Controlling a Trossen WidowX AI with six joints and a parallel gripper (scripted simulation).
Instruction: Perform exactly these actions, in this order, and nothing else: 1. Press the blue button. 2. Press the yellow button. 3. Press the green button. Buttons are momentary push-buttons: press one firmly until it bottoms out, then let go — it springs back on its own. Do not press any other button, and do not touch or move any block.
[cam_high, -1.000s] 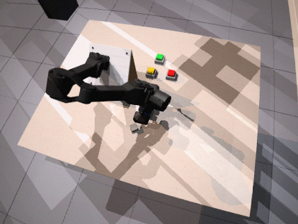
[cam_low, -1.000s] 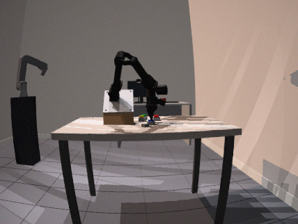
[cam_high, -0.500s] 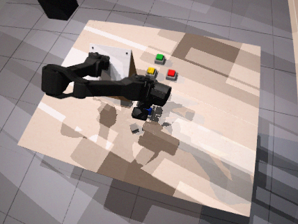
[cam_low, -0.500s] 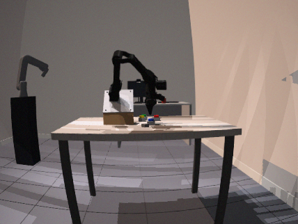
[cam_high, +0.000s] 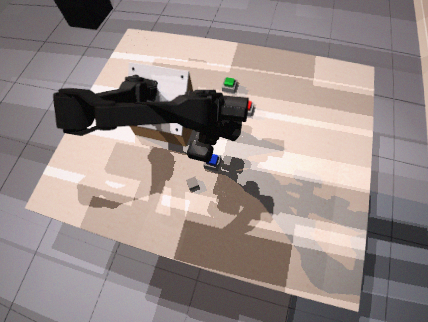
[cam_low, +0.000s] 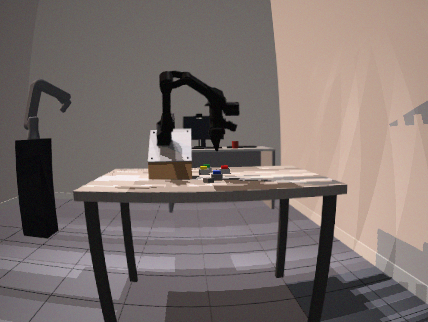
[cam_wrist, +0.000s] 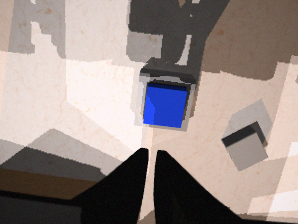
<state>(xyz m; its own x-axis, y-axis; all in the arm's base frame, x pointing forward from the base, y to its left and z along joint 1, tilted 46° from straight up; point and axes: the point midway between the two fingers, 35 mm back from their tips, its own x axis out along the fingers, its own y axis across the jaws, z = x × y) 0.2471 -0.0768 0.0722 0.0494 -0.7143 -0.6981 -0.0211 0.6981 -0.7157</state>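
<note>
Claw (cam_wrist: 149, 155) pressed together, nothing pinched; from the wrist view only a thin slit shows between the tips. From the exterior view I have it hanging well above the blue button (cam_wrist: 165, 105), apart from it. The tips point just short of the button's near edge.

Landmark: blue button. A grey block (cam_wrist: 245, 142) sits just beside it, to its right in the wrist view. The red button (cam_high: 250, 105) and green button (cam_high: 229, 82) lie beyond it, toward the far table edge in the top view.

Risks: the next target, the yellow button, sits close to red, so a travel that ends slightly off would press the wrong cap. A low sweep away from blue could clip the grey block.

Hidden: yellow is covered by the arm in the top view; only a small yellow-green smudge shows in the exterior view. Heavy shadows blur the block's edges.
</note>
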